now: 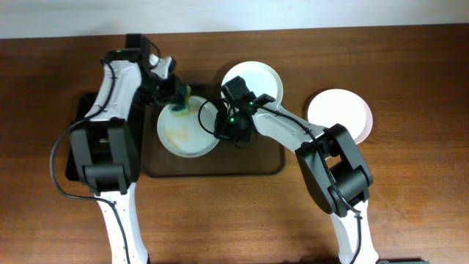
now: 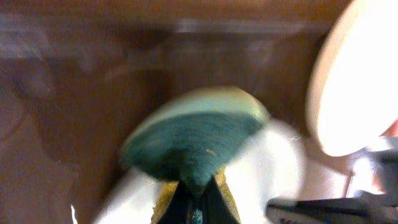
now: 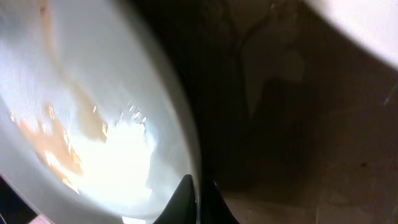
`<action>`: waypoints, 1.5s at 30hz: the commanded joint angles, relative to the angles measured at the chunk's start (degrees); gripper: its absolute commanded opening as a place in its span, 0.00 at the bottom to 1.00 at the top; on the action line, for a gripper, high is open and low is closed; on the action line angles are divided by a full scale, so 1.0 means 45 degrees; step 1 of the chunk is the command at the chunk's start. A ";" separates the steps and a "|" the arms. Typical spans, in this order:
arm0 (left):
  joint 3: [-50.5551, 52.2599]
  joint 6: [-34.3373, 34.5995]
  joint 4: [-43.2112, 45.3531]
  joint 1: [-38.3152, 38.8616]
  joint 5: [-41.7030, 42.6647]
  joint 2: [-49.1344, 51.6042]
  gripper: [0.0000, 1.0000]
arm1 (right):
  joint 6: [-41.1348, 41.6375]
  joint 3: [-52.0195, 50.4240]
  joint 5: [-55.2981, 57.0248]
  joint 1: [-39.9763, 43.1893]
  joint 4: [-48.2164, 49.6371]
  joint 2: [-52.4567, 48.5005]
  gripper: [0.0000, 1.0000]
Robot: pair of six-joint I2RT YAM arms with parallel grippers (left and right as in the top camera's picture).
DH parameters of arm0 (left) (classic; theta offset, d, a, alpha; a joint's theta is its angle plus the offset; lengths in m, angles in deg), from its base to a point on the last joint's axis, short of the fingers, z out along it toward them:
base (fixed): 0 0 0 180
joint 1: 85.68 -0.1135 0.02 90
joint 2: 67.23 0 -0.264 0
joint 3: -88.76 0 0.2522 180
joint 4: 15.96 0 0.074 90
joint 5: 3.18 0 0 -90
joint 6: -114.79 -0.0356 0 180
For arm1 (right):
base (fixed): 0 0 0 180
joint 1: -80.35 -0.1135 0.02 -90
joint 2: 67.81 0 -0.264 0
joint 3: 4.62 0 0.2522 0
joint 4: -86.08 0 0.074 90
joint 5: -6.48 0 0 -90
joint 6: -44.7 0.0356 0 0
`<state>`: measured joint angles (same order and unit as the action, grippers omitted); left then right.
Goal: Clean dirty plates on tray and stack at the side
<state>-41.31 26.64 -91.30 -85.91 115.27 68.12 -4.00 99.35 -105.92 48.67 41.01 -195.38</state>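
The left gripper (image 2: pixel 198 202) is clenched on a sponge (image 2: pixel 193 143). The sponge's dark green scouring face points away from the fingers and its yellow edge shows behind. It presses on the upper left part of the smeared plate (image 1: pixel 187 130), close to the rim.

The right gripper (image 3: pixel 198 196) is clamped on the right-hand rim of this same plate, and the thin white edge runs straight down between its two dark fingertips. Orange-brown streaks cross the plate's floor to the left of the grip, with a bright glare patch beside them.

The smeared plate lies in the left half of the brown tray (image 1: pixel 245 163), between the two grippers. A second plate (image 1: pixel 256 77), clean and white, sits at the tray's far rim just behind the right wrist; whether it rests flat there cannot be told. A third plate (image 1: pixel 341 114) lies on the wooden table (image 1: pixel 410 66) to the right of the tray, apart from both grippers.
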 commanded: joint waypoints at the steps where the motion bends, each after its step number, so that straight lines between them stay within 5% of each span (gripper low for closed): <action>1: -0.1209 -0.0364 -0.0121 -0.0855 0.2152 0.0175 0.01 | -0.0554 -0.0233 0.0126 -0.0209 -0.0180 -0.0243 0.04; 7: -0.2341 -0.0369 -0.0967 -0.1574 0.2288 0.0175 0.01 | -0.1681 -0.0078 0.0306 -0.0141 -0.0457 0.0350 0.04; 20: -0.2331 -0.0374 -0.1763 -0.0928 -0.0894 0.0175 0.01 | -0.3784 0.5314 0.9690 -0.0840 -0.8034 0.2011 0.04; 27: -0.2331 -0.0374 -0.1758 -0.0155 -0.2103 0.0175 0.00 | -0.3735 0.5484 1.3634 -0.2312 -0.9238 0.2011 0.04; 34: -0.2331 -0.0374 -0.1763 -0.0117 -0.2429 0.0175 0.01 | -0.1428 0.5484 1.6670 -0.3133 -1.0336 0.2011 0.04; 39: -0.2331 -0.0374 -0.1763 -0.0117 -0.2429 0.0175 0.01 | 0.2113 0.5484 1.7520 -0.3390 -1.0326 0.2011 0.04; 45: -0.2331 -0.0374 -0.1763 -0.0117 -0.2725 0.0175 0.01 | 0.2603 0.5484 1.5970 -0.3371 -0.9428 0.2574 0.04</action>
<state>-51.01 25.90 -99.17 -86.28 104.06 68.29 5.02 122.72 -30.93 33.76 -3.08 -187.55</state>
